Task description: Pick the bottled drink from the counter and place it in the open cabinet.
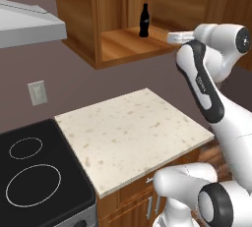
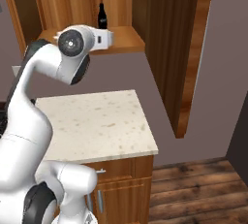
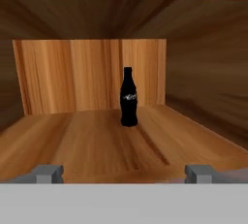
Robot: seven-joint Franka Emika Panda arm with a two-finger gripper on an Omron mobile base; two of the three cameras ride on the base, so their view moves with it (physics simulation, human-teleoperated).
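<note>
Taken from the left side across, the black stove (image 1: 42, 172) sits low and well off to the left of the pincer, under the grey range hood (image 1: 27, 24), and plays no part here. Next to it lies the small speckled surface (image 1: 130, 132), well below the pincer and bare of any bottle. Above that hangs the open cabinet (image 1: 81, 34), and on its lower shelf (image 3: 87, 145) stands the bottled drink (image 3: 128, 97), upright and free on the wood, straight ahead of the pincer and a little deeper into the box, near the back panel. The pincer (image 3: 124, 173) is spread wide, its two fingertips (image 3: 47, 173) standing well apart at either side of the hand view with nothing between them; the bottle is clear of both and touches neither. Seen from the base, the hand (image 2: 104, 38) sits at the cabinet's front edge, level with the shelf. Judging from how things lie, the main work looks done: the drink is off the surface, inside the cabinet, standing steady and let go. What seems left is small, only drawing the arm back out of the opening without brushing the bottle or the cabinet's right side wall (image 2: 167, 48), which is close by on the pincer's right.
</note>
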